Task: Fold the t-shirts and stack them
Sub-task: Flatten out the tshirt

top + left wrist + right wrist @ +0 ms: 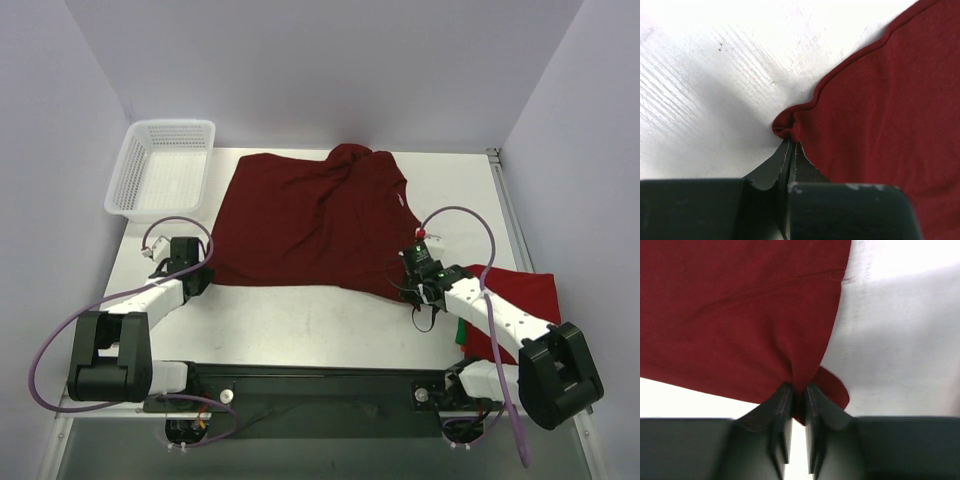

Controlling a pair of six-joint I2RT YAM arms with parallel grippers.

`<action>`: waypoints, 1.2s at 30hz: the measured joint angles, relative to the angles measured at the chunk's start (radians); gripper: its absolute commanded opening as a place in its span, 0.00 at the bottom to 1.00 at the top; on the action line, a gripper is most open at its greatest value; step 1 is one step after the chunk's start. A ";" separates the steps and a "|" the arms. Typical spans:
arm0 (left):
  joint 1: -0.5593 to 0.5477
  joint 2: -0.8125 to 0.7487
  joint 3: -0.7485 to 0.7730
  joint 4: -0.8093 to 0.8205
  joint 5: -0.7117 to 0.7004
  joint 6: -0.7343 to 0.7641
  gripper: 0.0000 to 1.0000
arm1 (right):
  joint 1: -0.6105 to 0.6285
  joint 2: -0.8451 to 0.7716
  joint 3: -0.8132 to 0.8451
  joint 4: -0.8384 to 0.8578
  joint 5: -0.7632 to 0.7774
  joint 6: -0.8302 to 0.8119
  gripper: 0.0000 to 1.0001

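Note:
A dark maroon t-shirt (310, 215) lies spread over the middle of the white table. My left gripper (206, 268) is at its near left corner. In the left wrist view the left gripper (791, 143) is shut on a bunched bit of the shirt's hem (787, 129). My right gripper (411, 264) is at the near right corner. In the right wrist view the right gripper (799, 391) is shut on a pinched fold of the maroon cloth (740, 305). A brighter red t-shirt (522, 295) lies at the right edge, partly under the right arm. A sliver of green cloth (460, 331) shows beside it.
A white mesh basket (135, 165) stands at the back left corner. Bare table (300, 320) lies between the shirt's near hem and the arm bases. Walls close in the table at the back and both sides.

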 measured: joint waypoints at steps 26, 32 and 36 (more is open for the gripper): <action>0.008 -0.400 -0.003 -0.302 -0.013 0.069 0.00 | -0.331 -0.403 0.058 -0.423 -0.395 0.030 0.53; 0.009 -0.378 -0.048 -0.303 -0.001 0.076 0.00 | -0.282 -0.458 -0.010 -0.434 -0.373 0.080 0.55; 0.009 -0.378 -0.048 -0.300 0.004 0.078 0.00 | -0.188 -0.511 -0.049 -0.419 -0.312 0.135 0.55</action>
